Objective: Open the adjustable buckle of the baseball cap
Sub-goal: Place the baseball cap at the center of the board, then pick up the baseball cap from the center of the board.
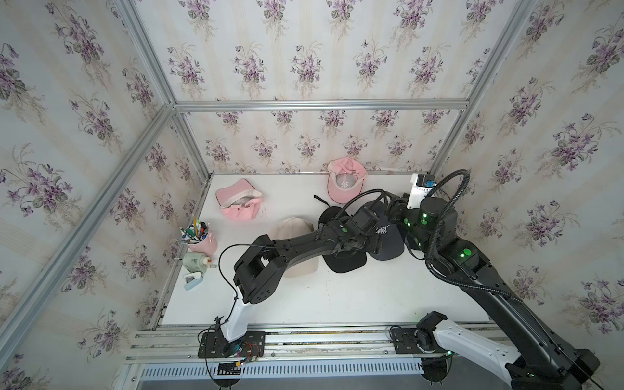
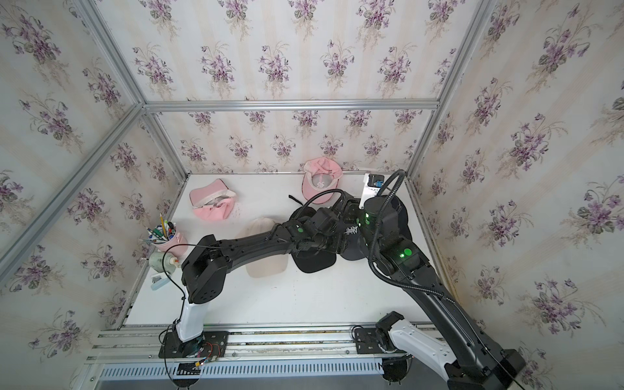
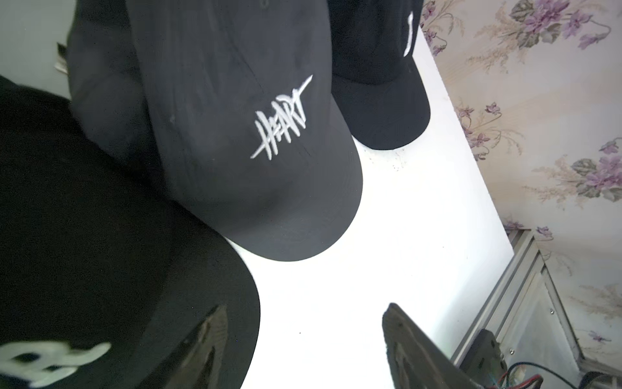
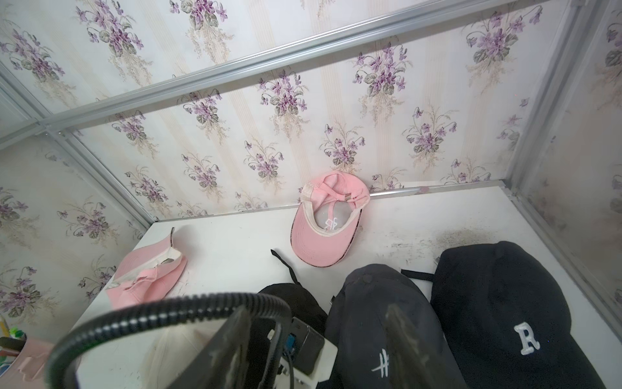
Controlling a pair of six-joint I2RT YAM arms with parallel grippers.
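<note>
Baseball cap (image 3: 215,111) "HEART", beside "R" cap (image 4: 498,296); left end effector (image 3: 304,308), right end effector (image 4: 318,311) seemingly released.

White "HEART" scrawl on dark grey cap (image 3: 215,175) front; white letter "R" on black cap (image 4: 488,289) front

The left arm (image 1: 304,241) lies across the beige cap (image 1: 293,226), so only its crown and a strip of brim show in both top views. In the left wrist view the black cap (image 3: 84,235) nearest the camera runs off the frame, its white lettering (image 3: 50,358) too smeared to read, and the left gripper (image 3: 304,313) shows just its finger ends, the rest cut away
</note>
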